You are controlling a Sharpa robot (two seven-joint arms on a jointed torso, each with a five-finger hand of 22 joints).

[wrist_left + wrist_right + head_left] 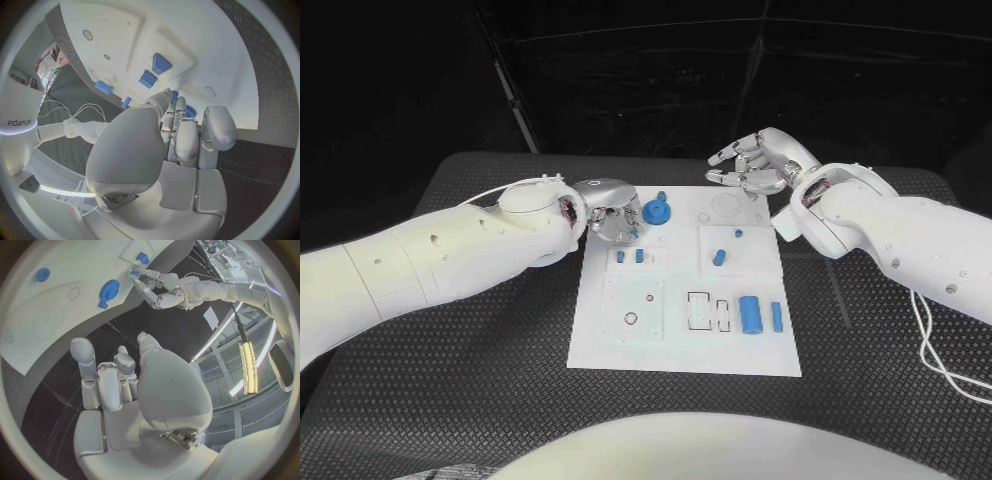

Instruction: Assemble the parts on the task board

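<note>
The white task board (678, 345) lies in the middle of the table. A blue gear (656, 209) (110, 290) sits near its far left corner. Just left of the gear, my left hand (612, 216) (156, 290) reaches down onto the board. A bit of blue (175, 95) shows at its fingertips; whether it is pinched there I cannot tell. Two small blue blocks (630, 256) (155, 71) lie just in front of that hand. My right hand (753, 165) hovers over the board's far edge, fingers apart and holding nothing.
More blue parts rest on the board: two small pieces (720, 257) on the right half, a cylinder (750, 313) (104, 87) and a thin bar (776, 317) near the front right. Black table (473, 400) surrounds the board.
</note>
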